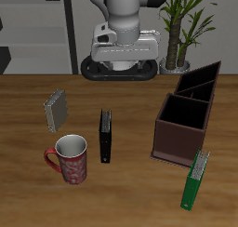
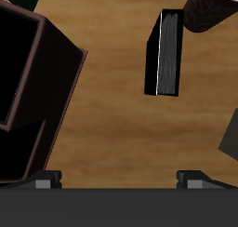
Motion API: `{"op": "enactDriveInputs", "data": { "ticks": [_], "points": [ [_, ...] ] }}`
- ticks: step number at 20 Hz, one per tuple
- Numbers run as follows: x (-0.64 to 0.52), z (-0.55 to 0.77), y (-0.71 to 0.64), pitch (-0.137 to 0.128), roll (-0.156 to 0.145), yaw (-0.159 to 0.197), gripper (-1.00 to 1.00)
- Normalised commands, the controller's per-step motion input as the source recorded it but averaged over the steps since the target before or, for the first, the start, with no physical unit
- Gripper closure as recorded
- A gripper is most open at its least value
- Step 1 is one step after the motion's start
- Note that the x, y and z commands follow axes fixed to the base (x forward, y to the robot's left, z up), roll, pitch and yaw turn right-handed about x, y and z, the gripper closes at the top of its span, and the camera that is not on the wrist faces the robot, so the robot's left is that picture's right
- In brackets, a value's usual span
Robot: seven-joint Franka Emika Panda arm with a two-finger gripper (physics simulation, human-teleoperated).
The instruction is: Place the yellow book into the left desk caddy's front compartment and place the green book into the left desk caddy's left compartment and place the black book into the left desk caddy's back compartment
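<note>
The yellow book [image 1: 56, 109] stands tilted on the table, beside the mug. The black book [image 1: 106, 136] lies near the table's middle; it also shows in the wrist view [image 2: 165, 52]. The green book [image 1: 195, 180] lies near the table's front edge, just before the desk caddy [image 1: 170, 138]. The caddy [image 2: 58, 82] is dark maroon with inner dividers, and nothing shows inside it. My gripper [image 1: 118, 52] hangs high over the table's back, away from all three books. In the wrist view the gripper [image 2: 119, 179] is open and empty, its fingertips [image 2: 46, 178] far apart.
A red patterned mug [image 1: 70, 159] stands near the front edge, between the yellow and black books; its rim shows in the wrist view [image 2: 210, 7]. A leafy green plant [image 1: 189, 17] stands behind the caddy. Shelving stands behind the table.
</note>
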Motion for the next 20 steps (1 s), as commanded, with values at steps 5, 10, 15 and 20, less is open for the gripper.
{"op": "enactDriveInputs", "data": {
  "ticks": [5, 10, 15, 20],
  "points": [
    [-0.13, -0.08, -0.54, -0.033, 0.040, -0.039, -1.00],
    [0.00, -0.06, -0.54, 0.022, -0.052, -0.019, -1.00],
    [-0.08, -0.02, -0.84, -0.019, -0.062, -0.025, -1.00],
    [0.00, -0.12, -0.78, -0.002, -0.032, 0.029, -1.00]
  ]
}}
